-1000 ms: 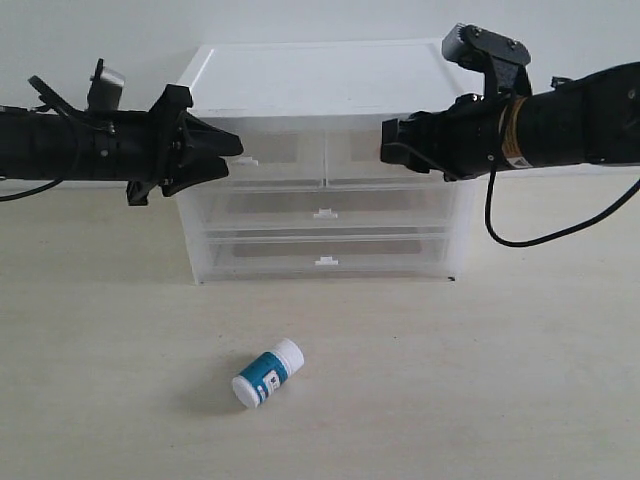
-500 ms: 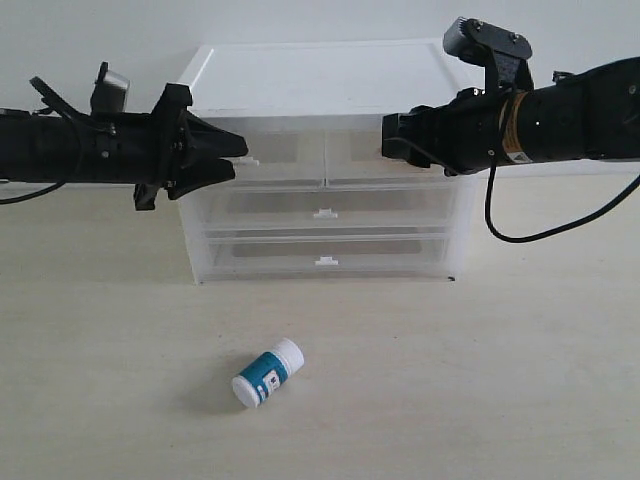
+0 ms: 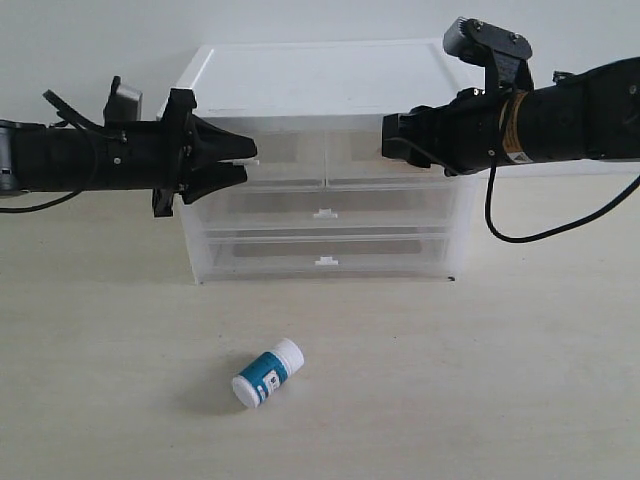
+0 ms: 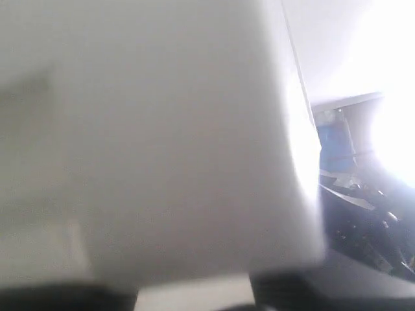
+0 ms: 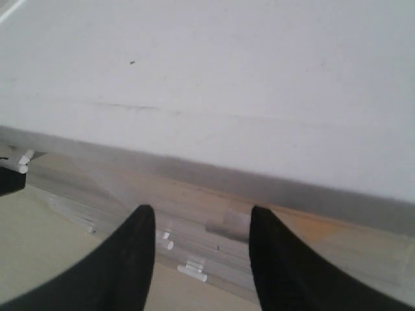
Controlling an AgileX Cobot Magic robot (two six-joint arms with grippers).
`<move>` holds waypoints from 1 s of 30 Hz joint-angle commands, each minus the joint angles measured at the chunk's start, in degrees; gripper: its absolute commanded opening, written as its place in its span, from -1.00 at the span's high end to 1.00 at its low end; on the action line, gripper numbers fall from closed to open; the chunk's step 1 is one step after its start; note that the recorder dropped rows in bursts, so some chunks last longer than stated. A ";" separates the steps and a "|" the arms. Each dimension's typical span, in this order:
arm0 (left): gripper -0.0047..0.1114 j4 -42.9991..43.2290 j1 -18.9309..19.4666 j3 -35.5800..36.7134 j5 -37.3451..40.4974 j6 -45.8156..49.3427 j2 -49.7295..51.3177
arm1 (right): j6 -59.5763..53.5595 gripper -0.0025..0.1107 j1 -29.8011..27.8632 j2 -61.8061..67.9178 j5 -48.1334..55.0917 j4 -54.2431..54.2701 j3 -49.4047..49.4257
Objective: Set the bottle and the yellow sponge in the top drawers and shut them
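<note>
Bottle (image 3: 266, 373) lies on its side on the table (image 3: 520, 400), approx mid-width, closer to the near edge, well apart from the cabinet (image 3: 320, 75) at the far edge. Both top drawers look pushed in: left top drawer (image 3: 277, 150) & right top drawer (image 3: 352, 150). Yellow sponge isn't on the open table. A warm tint behind the drawer front in the right wrist view may be it, can't tell.

Left gripper (image 3: 248, 160) is at the left top drawer's front, toward the table's left edge. Its jaws are a narrow fork, apart, w/ nothing I can make out held. Left wrist view is blurred white, no help. Right gripper (image 3: 386, 140) hangs just in front of the right top drawer, jaws wide & empty per the right wrist view.

Judgement: step in hand is prob. opening a top drawer; bottle not yet picked up. It should be light, stiff plastic, smooth & round, so it'll likely roll or squirt out if nudged off-centre. Best hold is from above, jaws across the labelled body mid-length, square to its long axis, not on the ends. A moderate squeeze should do; not fragile.
</note>
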 commanded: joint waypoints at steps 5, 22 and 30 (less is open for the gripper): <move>0.20 -1.93 -0.22 -0.83 1.16 -0.31 -0.13 | -0.66 0.19 -0.33 -0.24 0.73 -0.60 -0.10; 0.85 -1.89 -0.22 -0.83 -1.89 1.89 -0.13 | -0.66 0.19 -0.33 -0.24 0.49 -0.63 -0.10; 0.85 -0.74 -0.22 0.83 1.65 2.91 -0.13 | -0.88 0.19 -0.33 -0.24 1.16 -0.63 -0.10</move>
